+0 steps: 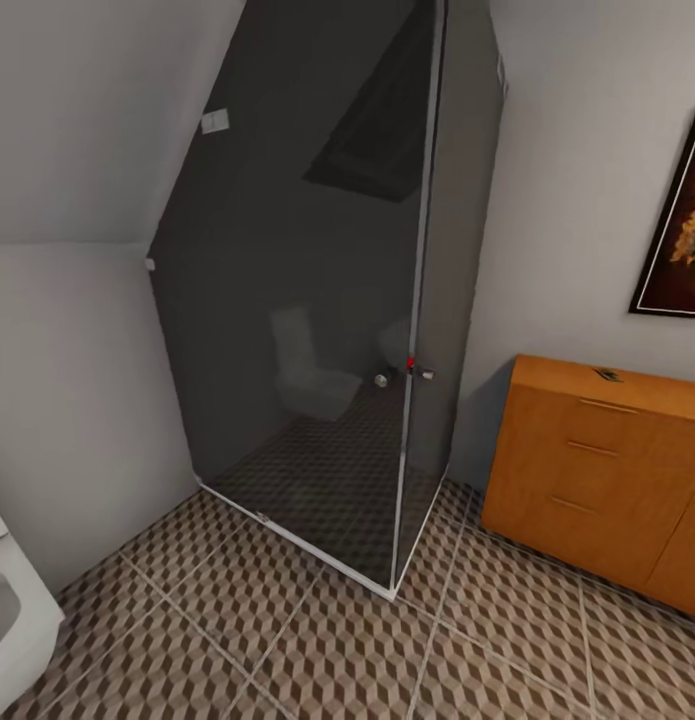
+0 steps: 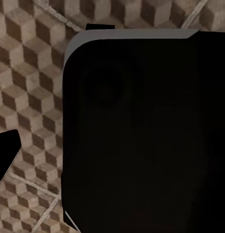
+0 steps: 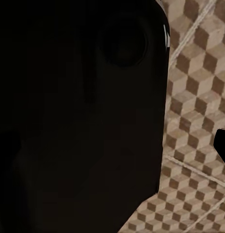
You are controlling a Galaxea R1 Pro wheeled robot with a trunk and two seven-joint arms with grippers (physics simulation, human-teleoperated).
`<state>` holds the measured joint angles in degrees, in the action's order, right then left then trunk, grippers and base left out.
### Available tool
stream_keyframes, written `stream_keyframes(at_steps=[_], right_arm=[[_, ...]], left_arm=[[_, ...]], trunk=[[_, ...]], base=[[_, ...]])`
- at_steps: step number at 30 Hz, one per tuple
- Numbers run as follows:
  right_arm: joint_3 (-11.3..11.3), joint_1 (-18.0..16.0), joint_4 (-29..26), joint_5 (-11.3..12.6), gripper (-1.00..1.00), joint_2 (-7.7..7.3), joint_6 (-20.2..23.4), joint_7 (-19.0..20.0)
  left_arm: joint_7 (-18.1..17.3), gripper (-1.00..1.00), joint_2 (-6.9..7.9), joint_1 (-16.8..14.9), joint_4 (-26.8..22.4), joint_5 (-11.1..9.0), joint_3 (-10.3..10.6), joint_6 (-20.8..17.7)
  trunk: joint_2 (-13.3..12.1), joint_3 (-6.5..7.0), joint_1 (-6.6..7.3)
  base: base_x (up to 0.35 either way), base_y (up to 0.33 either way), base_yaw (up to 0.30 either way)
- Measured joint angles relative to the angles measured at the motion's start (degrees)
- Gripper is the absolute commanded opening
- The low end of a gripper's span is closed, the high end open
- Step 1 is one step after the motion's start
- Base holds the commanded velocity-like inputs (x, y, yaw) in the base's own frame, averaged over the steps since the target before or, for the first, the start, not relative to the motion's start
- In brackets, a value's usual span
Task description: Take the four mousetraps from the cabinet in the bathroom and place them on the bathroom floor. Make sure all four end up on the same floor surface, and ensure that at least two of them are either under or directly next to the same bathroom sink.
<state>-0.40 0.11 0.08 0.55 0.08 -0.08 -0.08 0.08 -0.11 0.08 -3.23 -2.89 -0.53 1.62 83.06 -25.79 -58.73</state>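
Orange-brown wooden drawer cabinet (image 1: 607,470) at 3 o'clock, drawers shut; cube-pattern tiled floor (image 1: 317,640). Risk: base clipping dark glass shower enclosure (image 1: 327,300) at 12 o'clock while turning. Pincer opening, hold: cannot tell, both arms.

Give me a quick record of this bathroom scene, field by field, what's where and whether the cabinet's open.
cabinet: orange-brown cabinet at the right wall, drawers look shut
item on cabinet top: small dark object, too small to identify
mousetraps: none identifiable
shower: dark glass shower enclosure in the corner, left of the cabinet
floor: cube-pattern bathroom floor
white fixture: edge of a white fixture at lower left
wall: framed picture above the cabinet
grippers: state cannot be told
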Motion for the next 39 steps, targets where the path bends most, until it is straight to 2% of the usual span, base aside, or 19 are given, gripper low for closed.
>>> stream_keyframes(at_steps=[31, 39], right_arm=[[-0.8, 0.0, 0.0, 0.0, 1.00, 0.00, -0.1, 0.1], [-0.9, 0.0, 0.0, 0.7, 1.00, 0.00, -0.1, 0.2]], left_arm=[[0.0, 1.00, -0.06, 0.0, -0.3, 0.0, 0.0, 0.0], [-0.1, 1.00, -0.06, 0.0, -0.3, 0.0, 0.0, 0.1]], trunk=[[0.0, 0.96, 0.00], [0.0, 1.24, 0.00]], base=[[0.000, 0.000, -0.260], [0.000, 0.000, -0.260]])
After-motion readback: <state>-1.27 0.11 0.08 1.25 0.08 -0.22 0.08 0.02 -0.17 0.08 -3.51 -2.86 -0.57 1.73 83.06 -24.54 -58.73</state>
